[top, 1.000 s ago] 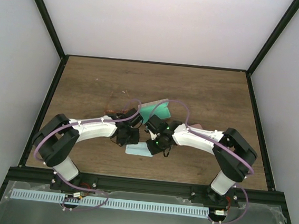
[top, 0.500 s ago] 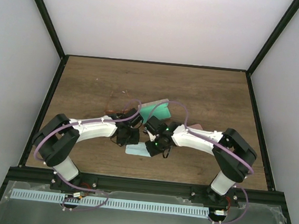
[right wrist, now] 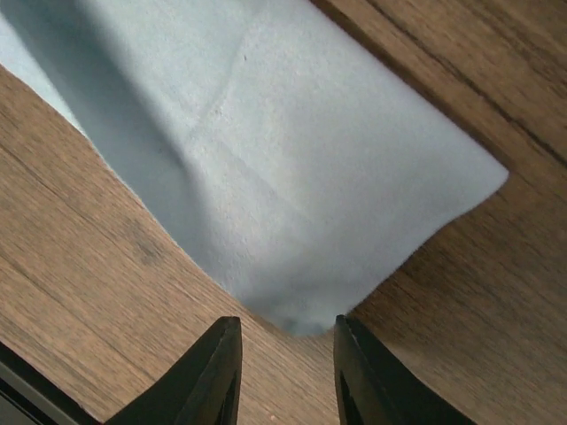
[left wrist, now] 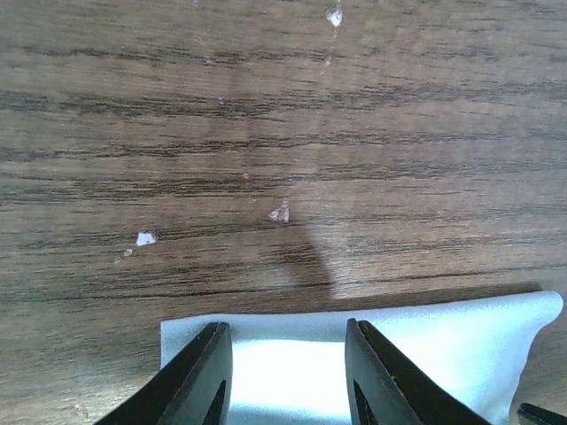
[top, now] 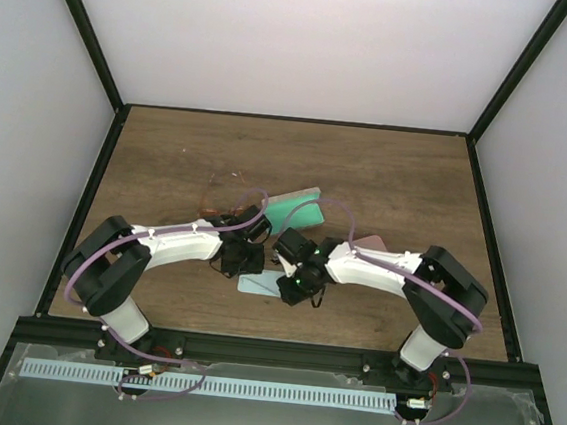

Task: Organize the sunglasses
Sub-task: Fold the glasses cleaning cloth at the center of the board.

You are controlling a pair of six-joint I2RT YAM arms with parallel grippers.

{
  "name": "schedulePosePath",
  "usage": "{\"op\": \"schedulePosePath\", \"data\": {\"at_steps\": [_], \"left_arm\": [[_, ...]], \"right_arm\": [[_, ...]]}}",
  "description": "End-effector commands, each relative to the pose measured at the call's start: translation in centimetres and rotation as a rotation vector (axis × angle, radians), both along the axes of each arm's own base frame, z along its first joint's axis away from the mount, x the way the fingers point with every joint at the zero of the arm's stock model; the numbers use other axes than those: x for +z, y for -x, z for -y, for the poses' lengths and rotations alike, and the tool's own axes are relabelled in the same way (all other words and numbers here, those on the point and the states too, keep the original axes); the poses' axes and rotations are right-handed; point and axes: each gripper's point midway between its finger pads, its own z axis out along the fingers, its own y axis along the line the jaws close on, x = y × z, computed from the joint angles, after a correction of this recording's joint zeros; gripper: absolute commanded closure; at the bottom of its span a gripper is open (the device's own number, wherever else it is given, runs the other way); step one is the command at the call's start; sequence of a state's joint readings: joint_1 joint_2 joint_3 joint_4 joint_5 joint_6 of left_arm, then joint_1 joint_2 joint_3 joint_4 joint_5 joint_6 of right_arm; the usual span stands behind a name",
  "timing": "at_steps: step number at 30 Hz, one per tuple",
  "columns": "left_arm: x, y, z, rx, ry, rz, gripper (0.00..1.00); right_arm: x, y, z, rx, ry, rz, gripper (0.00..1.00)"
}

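Little of the sunglasses [top: 206, 209] shows: a thin orange-red wire shape on the wood, just behind my left arm. A light blue cloth [top: 256, 284] lies flat between both grippers. My left gripper [top: 242, 263] hovers over the cloth's [left wrist: 425, 354] edge. In the left wrist view, the left gripper [left wrist: 288, 329] is open, with nothing between its fingers. In the right wrist view, my right gripper [right wrist: 283, 323] is open too. A rounded corner of the cloth [right wrist: 292, 177] lies just beyond its fingertips [right wrist: 223, 332], resting on the table.
A green oblong case [top: 296, 212] lies tilted behind the grippers, partly under the purple cables. A pink case [top: 369, 243] peeks out beside the right forearm. Small white specks [left wrist: 280, 212] dot the wooden tabletop [top: 397, 183].
My right gripper has gone from shut to open, letting the cloth corner lie on the table, and it has shifted slightly nearer and left. The left arm has stayed still.
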State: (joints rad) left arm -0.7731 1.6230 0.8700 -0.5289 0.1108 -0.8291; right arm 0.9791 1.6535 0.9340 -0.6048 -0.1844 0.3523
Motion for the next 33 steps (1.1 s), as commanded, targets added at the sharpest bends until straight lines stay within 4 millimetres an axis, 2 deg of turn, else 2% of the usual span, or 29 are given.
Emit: {"op": "schedulePosePath", "data": {"at_steps": [1,7,12,15,20,22,33], "left_arm": [[-0.6,0.2,0.2,-0.022,-0.012,-0.018,0.63],[-0.7,0.2,0.3,-0.027,-0.014,-0.020,0.63],[-0.4,0.2,0.2,-0.027,-0.014,-0.016,0.63],[0.5,0.0,-0.1,-0.025,-0.017,0.010,0.63],[2.9,-0.5,-1.1,0.011,-0.015,0.092,0.63],[3.3,-0.3,-1.3,0.014,-0.006,0.099,0.62],[1.7,1.2,-3.3,0.018,-0.072,0.058,0.62]], "right_arm": [[1.4,0.1,0.4,-0.004,-0.010,0.034,0.68],[3.0,-1.3,0.6,-0.061,-0.011,0.109,0.68],[2.6,-2.1,0.9,-0.103,0.036,0.112,0.64],[2.0,-2.2,0.6,-0.107,0.064,0.092,0.64],[2.1,-2.9,-0.1,-0.117,0.063,0.094,0.64],[1.8,-3.1,-0.1,-0.128,0.072,0.082,0.64],[0.1,-2.9,0.4,-0.139,0.111,0.030,0.65]]}}
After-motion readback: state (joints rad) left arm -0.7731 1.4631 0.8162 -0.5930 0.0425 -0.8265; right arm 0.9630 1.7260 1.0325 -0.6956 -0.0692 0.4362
